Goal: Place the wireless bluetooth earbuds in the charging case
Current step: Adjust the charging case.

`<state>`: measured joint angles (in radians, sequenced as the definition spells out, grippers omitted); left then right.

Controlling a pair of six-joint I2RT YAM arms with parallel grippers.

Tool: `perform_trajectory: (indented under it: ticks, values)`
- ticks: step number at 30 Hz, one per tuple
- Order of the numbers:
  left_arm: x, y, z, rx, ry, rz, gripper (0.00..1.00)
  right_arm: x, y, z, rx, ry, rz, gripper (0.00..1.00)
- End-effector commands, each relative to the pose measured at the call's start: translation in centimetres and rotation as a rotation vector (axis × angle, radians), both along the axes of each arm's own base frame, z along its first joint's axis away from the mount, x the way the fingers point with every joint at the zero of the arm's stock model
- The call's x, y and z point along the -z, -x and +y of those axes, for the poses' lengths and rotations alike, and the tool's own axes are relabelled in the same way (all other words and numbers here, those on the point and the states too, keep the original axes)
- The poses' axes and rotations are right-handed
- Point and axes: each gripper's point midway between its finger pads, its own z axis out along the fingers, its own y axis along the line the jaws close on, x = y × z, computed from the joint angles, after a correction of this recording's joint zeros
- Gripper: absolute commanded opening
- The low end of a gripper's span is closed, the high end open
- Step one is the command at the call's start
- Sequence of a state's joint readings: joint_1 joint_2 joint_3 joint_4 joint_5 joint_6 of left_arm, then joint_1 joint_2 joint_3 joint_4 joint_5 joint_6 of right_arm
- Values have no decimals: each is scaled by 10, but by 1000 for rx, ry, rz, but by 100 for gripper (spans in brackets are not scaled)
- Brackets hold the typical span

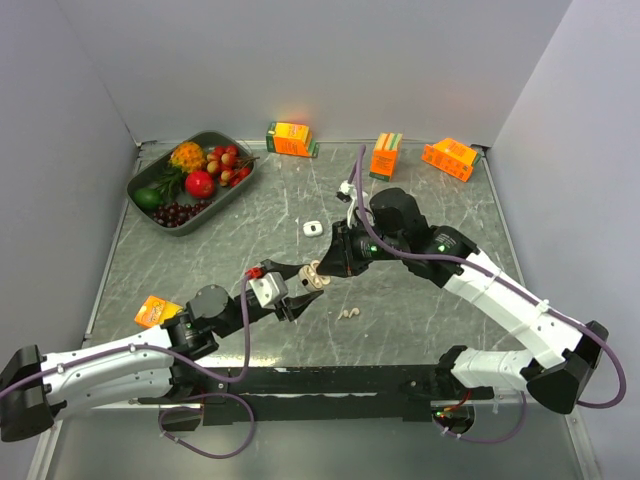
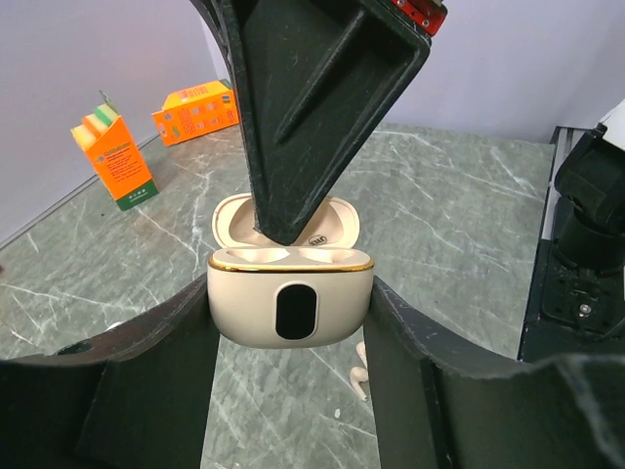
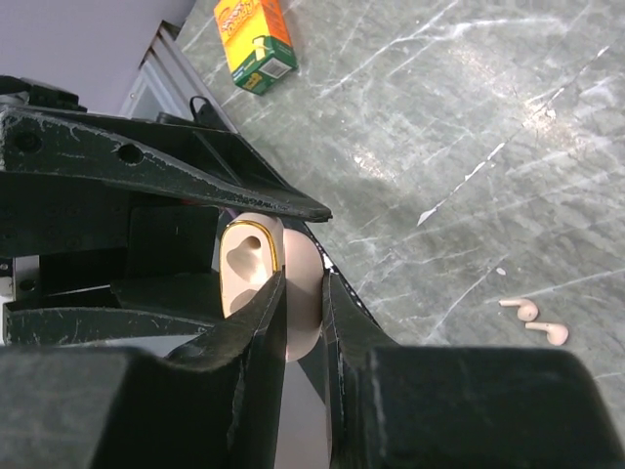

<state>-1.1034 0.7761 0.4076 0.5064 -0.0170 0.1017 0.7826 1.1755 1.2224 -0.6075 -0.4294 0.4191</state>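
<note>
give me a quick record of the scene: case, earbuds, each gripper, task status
case: off the table, lid open, nothing seated in it where visible
left gripper: opening around case body
right gripper: pinching the lid
earbuds: a pair lying loose on the table near the case
status: no earbud inserted yet

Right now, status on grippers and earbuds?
Left gripper: jaws opening around open case. Right gripper: jaws shut on lid. Two earbuds loose on table. Right finger partly covers inside of lid.
</note>
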Motion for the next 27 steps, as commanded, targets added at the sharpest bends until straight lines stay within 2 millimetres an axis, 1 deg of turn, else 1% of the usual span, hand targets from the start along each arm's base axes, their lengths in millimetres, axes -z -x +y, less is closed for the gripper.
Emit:
perform_trajectory:
  ticks: [1, 3, 4, 5, 7, 9, 10, 11, 12, 13, 14, 15, 16, 17, 18, 20, 23, 24, 26, 27]
  values:
    - [-24, 3, 6, -3, 92, -4, 59, -17, 0, -7, -14, -33, -88, 0]
    - [-25, 3, 9, -14, 95, 5, 78, -28, 0, -11, -18, -43, -135, 0]
    - [-25, 2, 9, -17, 99, 12, 99, -35, 1, -12, -32, -47, -166, 0]
    - [-25, 2, 11, -20, 100, 14, 96, -38, 2, -14, -35, -41, -174, 0]
    - [-22, 3, 12, -21, 90, 24, 96, -50, 6, -15, -62, -52, -208, 0]
    - [-24, 2, 14, -35, 90, 36, 96, -55, 8, -19, -86, -43, -242, 0]
    - [-20, 1, 14, -41, 81, 66, 96, -61, 9, -20, -103, -44, -282, 0]
    - [-25, 1, 15, -46, 87, 73, 96, -62, 9, -22, -108, -38, -298, 0]
    - [-27, -1, 16, -63, 105, 121, 96, -67, 9, -26, -97, -37, -334, 0]
    - [-24, -3, 17, -79, 113, 176, 96, -67, 6, -28, -88, -32, -366, 0]
    - [-31, -5, 18, -93, 138, 206, 96, -67, 4, -32, -87, -18, -419, 0]
    - [-30, -8, 18, -114, 146, 245, 96, -69, -1, -40, -54, -2, -469, 0]
    - [-33, -8, 18, -119, 174, 296, 96, -73, -2, -40, -66, -9, -525, 0]
    - [-36, -6, 16, -112, 168, 315, 96, -61, -3, -43, -99, 30, -579, 0]
    - [-37, -3, 15, -90, 165, 324, 96, -62, -1, -47, -102, 39, -616, 0]
    - [-41, 16, 6, 30, 138, 310, 96, -57, 2, -52, -143, 82, -643, 0]
    - [-49, 42, 0, 182, 141, 259, 96, -53, 10, -51, -210, 92, -652, 0]
    - [-50, 47, -1, 214, 141, 252, 96, -52, 11, -50, -224, 90, -651, 0]
    - [-47, 49, -5, 239, 119, 244, 98, -52, 14, -47, -237, 72, -655, 0]
    - [-35, 49, -10, 250, 69, 256, 99, -50, 14, -45, -242, 69, -650, 0]
